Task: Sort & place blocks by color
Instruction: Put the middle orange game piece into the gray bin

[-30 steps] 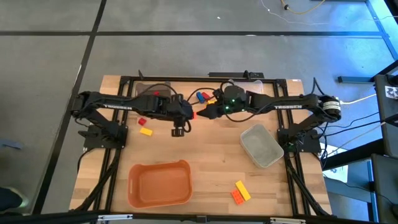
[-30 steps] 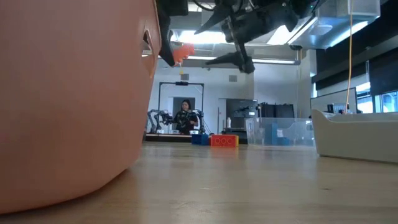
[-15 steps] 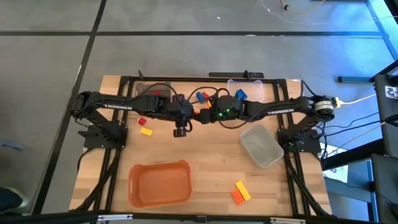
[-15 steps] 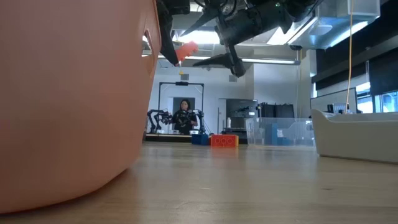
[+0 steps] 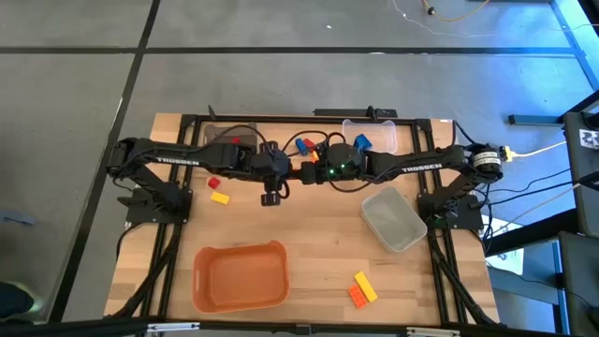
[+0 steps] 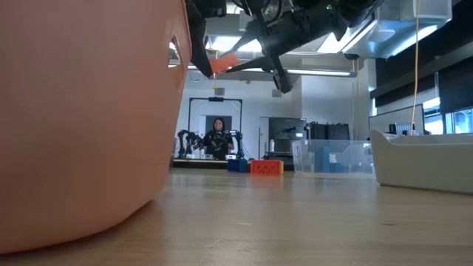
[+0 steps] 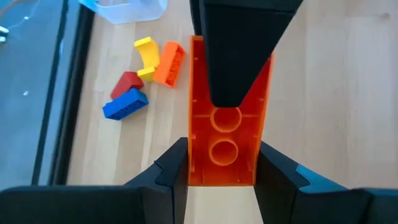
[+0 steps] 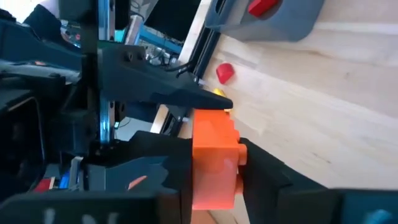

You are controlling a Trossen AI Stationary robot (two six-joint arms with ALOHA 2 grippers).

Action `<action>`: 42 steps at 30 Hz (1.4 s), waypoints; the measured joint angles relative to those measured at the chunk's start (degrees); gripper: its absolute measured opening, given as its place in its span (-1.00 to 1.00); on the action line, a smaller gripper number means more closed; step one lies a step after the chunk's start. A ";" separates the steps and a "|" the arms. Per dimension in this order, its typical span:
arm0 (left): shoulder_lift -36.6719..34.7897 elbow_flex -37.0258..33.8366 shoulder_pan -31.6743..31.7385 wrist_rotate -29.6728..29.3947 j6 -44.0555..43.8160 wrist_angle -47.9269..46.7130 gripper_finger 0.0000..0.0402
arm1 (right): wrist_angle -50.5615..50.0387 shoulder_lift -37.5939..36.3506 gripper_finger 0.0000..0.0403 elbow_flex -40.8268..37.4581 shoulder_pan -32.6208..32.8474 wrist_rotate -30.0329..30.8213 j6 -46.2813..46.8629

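Orange block (image 7: 225, 118) is held in mid-air above desk (image 5: 309, 243) centre, between both arms, a handoff. Left tool (image 7: 222, 163) has its two fingers clamped on the block's long sides near one end. Right tool (image 8: 214, 171) is closed on the far end, one finger (image 7: 239, 56) lying over the block's hollow underside in the left wrist view. So both tools grip the same block, neither wide open.

Risks:
- Both grips are live. If either arm moves before the other lets go, the block gets pried or twisted out and drops to the desk.
- If left releases while right has only a shallow end bite, the block pivots and slips. How deep right's hold is, I cannot tell.
- A drop from here could land near the loose pile (image 7: 146, 78) of blue, red, yellow and orange blocks and scatter it.

Orientation: long axis runs roughly along the line between the two tools, left to right across the desk in the high view. In the low view it sits tilted, the right-arm end higher. Hollow underside faces the left wrist camera, studs face away.

Orange bin (image 5: 241, 277) sits at the front of the desk, well apart from the handoff.
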 joint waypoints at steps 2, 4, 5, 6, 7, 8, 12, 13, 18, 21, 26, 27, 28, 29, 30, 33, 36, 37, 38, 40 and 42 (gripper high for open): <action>0.00 0.00 0.04 -0.37 0.14 0.27 -0.26 | 0.02 -0.04 -0.52 0.00 -0.17 -0.26 -0.83; 0.02 0.83 0.27 0.70 -0.25 0.17 -0.07 | -1.04 -0.57 -0.52 0.00 -0.20 -1.54 -3.68; 0.03 1.84 0.44 1.53 -0.29 -0.72 0.02 | -1.82 -1.15 -0.52 0.00 -0.39 -1.59 -5.13; 0.00 3.01 0.69 2.77 -0.27 -2.09 0.10 | -3.71 -2.04 -0.52 0.02 -0.83 -1.98 -6.55; -0.02 4.28 1.06 4.08 -0.27 -3.62 0.17 | -6.29 -3.11 -0.52 0.02 -1.35 -2.24 -8.32; -0.02 5.62 1.50 5.09 -0.29 -5.03 0.22 | -8.71 -4.21 -0.52 0.02 -2.10 -2.48 -10.05; -0.79 10.55 2.95 5.83 -0.96 -9.41 0.33 | -23.44 -10.05 -0.52 0.00 -5.37 -2.35 -18.50; -1.67 10.83 3.46 6.20 -1.69 -9.47 0.34 | -26.85 -11.65 -0.52 0.00 -5.95 -2.12 -20.63; -8.45 4.95 5.80 9.32 -7.70 3.27 0.32 | -43.04 -20.17 -0.52 -0.44 -7.73 1.97 -28.42; -14.31 -3.70 5.90 10.92 -11.47 17.22 0.33 | -43.75 -26.65 -0.52 -4.62 -8.05 2.42 -29.18; -22.74 -19.52 5.41 10.57 -18.76 43.93 0.32 | -33.50 -39.64 -0.52 -16.60 -6.31 1.83 -24.77; -23.78 -22.10 5.40 10.52 -20.20 49.78 0.32 | -29.61 -42.17 -0.52 -19.15 -5.59 1.81 -24.58; -24.96 -24.75 5.38 10.33 -21.75 55.08 0.32 | -25.39 -44.28 -0.52 -21.38 -4.88 1.68 -24.56; -25.85 -27.06 5.38 10.05 -23.17 59.41 0.32 | -21.59 -46.20 -0.52 -23.23 -4.18 1.58 -24.26; -26.28 -28.91 5.38 9.70 -24.40 64.20 0.32 | -18.72 -47.88 -0.52 -24.90 -3.77 1.51 -23.57; -26.47 -32.80 5.40 7.30 -27.04 72.26 0.32 | -14.94 -50.72 -0.52 -27.62 -3.33 1.82 -23.22; -26.43 -33.48 5.42 4.62 -27.42 74.06 0.32 | -15.18 -51.59 -0.52 -28.13 -3.24 1.59 -25.07; -26.50 -33.48 5.43 3.67 -27.39 74.16 0.32 | -15.43 -51.57 -0.52 -28.13 -3.24 1.10 -26.31; -26.51 -33.48 5.44 2.79 -27.38 74.15 0.32 | -15.54 -51.50 -0.52 -28.15 -3.24 0.13 -27.63; -26.44 -33.48 5.44 1.73 -27.52 73.97 0.32 | -15.48 -51.02 -0.52 -28.15 -3.26 -2.32 -30.17; -26.45 -33.48 5.44 0.92 -27.84 74.12 0.32 | -16.68 -50.36 -0.52 -28.15 -3.24 -5.02 -30.89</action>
